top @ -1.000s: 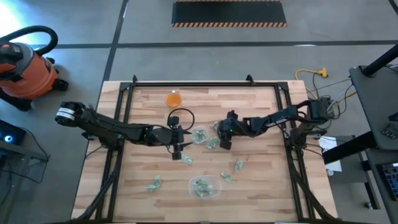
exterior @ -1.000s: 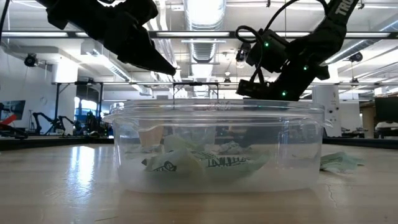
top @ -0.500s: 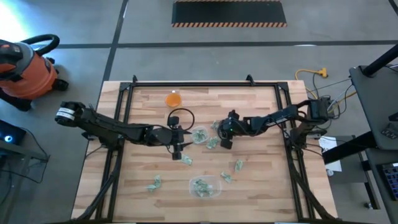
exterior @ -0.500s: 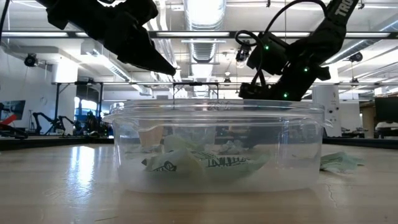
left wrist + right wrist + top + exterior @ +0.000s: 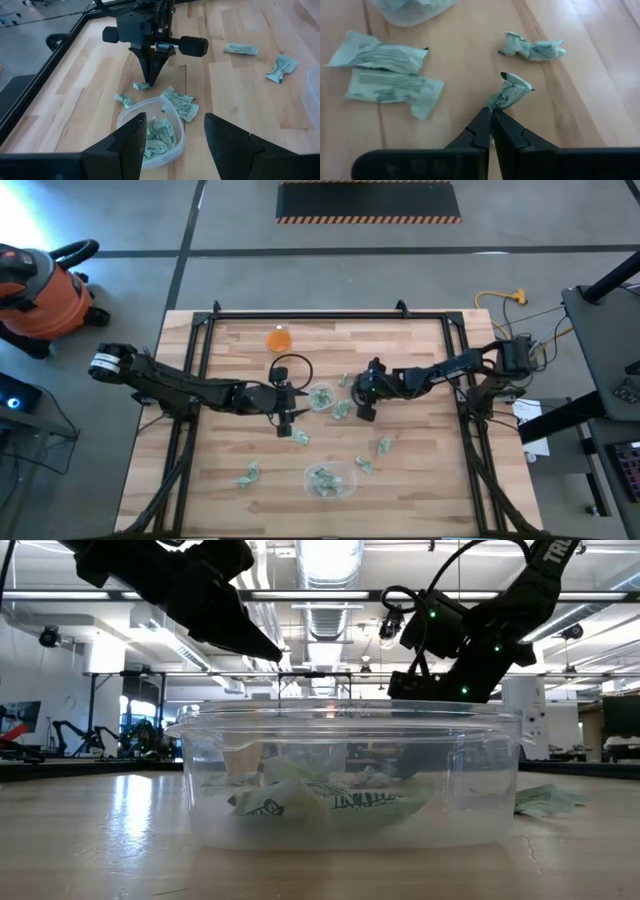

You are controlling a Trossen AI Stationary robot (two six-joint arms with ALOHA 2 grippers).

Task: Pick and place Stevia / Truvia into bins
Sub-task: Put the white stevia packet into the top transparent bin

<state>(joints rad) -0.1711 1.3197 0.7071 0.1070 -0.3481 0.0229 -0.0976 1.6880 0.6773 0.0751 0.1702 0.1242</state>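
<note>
The sachets (image 5: 512, 94) are thin paper packets, judged very light, limp and easily crumpled; they lie flat to the wood, so a pinch on a raised edge or folded corner looks the surest hold, and a loose pinch could let one slip free. The right tool (image 5: 491, 119) has its two fingers pressed together on the near end of one crumpled sachet, just beside the small round cup (image 5: 321, 397) at mid-tabletop (image 5: 420, 470). Two flatter sachets (image 5: 392, 75) lie to one side of it and another crumpled one (image 5: 532, 50) lies beyond. More packets are scattered toward the near edge, around the larger tub (image 5: 329, 480), which already holds several; the cup holds a few too.

The right arm reaches in from the right edge, stretched low with its wrist tipped down so the fingers point at the wood. The left arm extends from the left edge, its tool (image 5: 172, 142) hanging above the tabletop just left of the cup, fingers partly open and holding nothing.
</note>
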